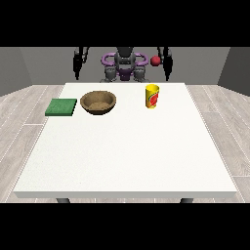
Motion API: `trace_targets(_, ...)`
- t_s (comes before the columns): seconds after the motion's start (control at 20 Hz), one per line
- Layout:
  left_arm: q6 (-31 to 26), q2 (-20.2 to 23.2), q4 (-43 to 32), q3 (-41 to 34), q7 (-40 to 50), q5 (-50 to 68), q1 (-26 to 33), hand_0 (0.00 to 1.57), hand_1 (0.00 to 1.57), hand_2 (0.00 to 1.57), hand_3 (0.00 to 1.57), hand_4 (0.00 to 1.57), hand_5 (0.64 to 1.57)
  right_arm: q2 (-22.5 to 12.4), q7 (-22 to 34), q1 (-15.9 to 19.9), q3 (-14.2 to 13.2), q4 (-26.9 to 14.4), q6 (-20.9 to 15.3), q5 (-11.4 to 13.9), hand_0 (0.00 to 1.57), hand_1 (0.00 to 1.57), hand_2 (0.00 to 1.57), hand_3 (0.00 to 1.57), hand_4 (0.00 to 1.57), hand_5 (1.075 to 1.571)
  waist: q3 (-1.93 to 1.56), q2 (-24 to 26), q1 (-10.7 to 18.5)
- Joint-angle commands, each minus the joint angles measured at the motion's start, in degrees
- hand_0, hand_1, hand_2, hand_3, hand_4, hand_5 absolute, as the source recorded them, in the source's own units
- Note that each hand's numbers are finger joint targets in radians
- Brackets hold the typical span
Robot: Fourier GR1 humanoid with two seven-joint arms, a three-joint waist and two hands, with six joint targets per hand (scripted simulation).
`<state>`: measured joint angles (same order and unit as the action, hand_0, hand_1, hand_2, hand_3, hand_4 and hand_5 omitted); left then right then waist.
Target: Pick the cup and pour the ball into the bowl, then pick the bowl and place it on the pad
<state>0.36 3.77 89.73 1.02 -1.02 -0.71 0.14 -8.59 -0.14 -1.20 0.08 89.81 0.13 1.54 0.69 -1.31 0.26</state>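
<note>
A yellow cup (152, 96) with a red mark stands upright on the white table (127, 156), right of the middle at the back. A red ball (155, 60) shows in the air well above the cup, close beside the hand at the view's right (168, 64); whether they touch is unclear. A brown bowl (98, 103) sits left of the cup. The green pad (61, 107) lies flat left of the bowl. The hand at the view's left (76, 63) hangs beyond the table's far edge. Both hands are raised, fingers pointing down and straight, holding nothing.
The robot's torso (125, 66) stands behind the far edge. The cup, bowl and pad lie in a row along the back of the table. Grey wooden floor surrounds the table.
</note>
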Motion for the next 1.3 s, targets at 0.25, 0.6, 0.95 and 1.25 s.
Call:
trace_targets(0.25, -0.70, 2.28, 6.36, -0.36, 5.81, 0.73, -1.11, 0.00, 0.00, 0.00, 0.00, 0.00, 1.557, -2.70, 5.68, 0.63, -1.33, 6.25, 0.81, -1.32, 0.00, 0.00, 0.00, 0.00, 0.00, 1.569, -0.45, 16.19, -0.84)
trace_targets(0.6, -6.45, 7.97, 6.61, -14.72, 6.18, 15.04, -4.12, 0.00, 0.00, 0.00, 0.00, 0.00, 1.548, -8.95, 4.65, -0.32, -14.28, 6.64, 13.81, -20.47, 0.00, 0.00, 0.00, 0.00, 0.00, 1.571, -0.68, 8.56, -3.06)
trace_targets(0.95, -8.66, 7.62, 0.31, -15.48, -4.33, 13.22, -7.53, 0.00, 0.00, 0.00, 0.00, 0.00, 1.539, -4.28, -3.82, 1.78, -11.25, 4.21, 12.19, -14.12, 0.00, 0.00, 0.00, 0.00, 0.00, 1.569, -0.68, -0.09, -2.70)
trace_targets(1.25, -3.39, 2.91, -6.44, -12.35, -13.55, 6.51, -11.64, 0.00, 0.00, 0.00, 0.00, 0.00, 1.524, -3.10, -5.08, 6.38, -10.01, 2.30, 11.29, -12.61, 0.00, 0.00, 0.00, 0.00, 0.00, 1.570, -0.68, -5.39, -4.66)
